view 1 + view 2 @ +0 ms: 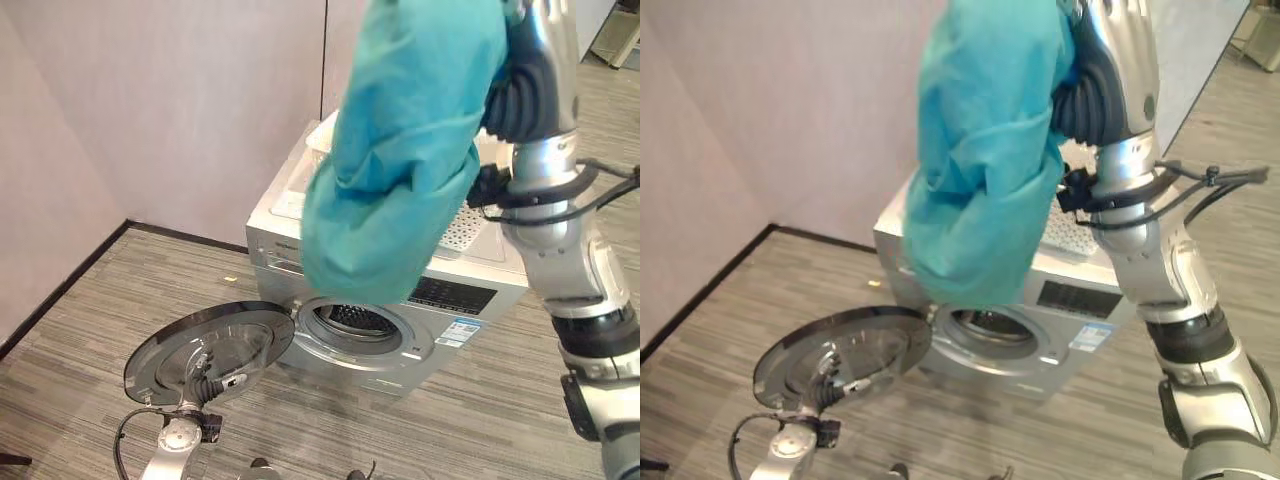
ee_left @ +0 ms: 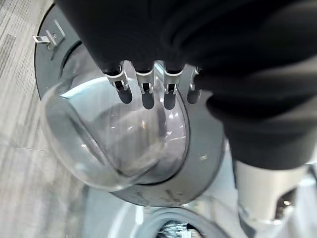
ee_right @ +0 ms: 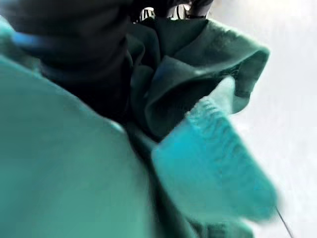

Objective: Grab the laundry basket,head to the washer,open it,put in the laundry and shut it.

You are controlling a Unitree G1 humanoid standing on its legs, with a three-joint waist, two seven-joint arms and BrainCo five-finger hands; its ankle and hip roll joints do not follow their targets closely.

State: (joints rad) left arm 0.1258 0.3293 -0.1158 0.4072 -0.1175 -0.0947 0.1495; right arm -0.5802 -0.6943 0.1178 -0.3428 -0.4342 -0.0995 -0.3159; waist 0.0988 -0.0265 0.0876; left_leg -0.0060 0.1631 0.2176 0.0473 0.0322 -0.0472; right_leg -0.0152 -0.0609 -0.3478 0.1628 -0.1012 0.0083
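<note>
Now the loading step: the right hand point(image 1: 1120, 50), fingers clamped on the teal cloth point(image 1: 400, 170), holds it above the washer point(image 1: 470, 300); next, lower it into the drum. Left hand point(image 2: 148, 91), fingers straight, moves over the open door point(image 1: 205, 350).

— What's the room like from where I'm steering?

— I see pale, plain walls point(image 1: 180, 110) meeting in a corner, with a dark baseboard point(image 1: 70, 280) along their foot. The floor point(image 1: 100, 330) is grey wood-grain planking, evenly lit, and a vertical seam point(image 1: 324, 60) splits the back wall.
</note>
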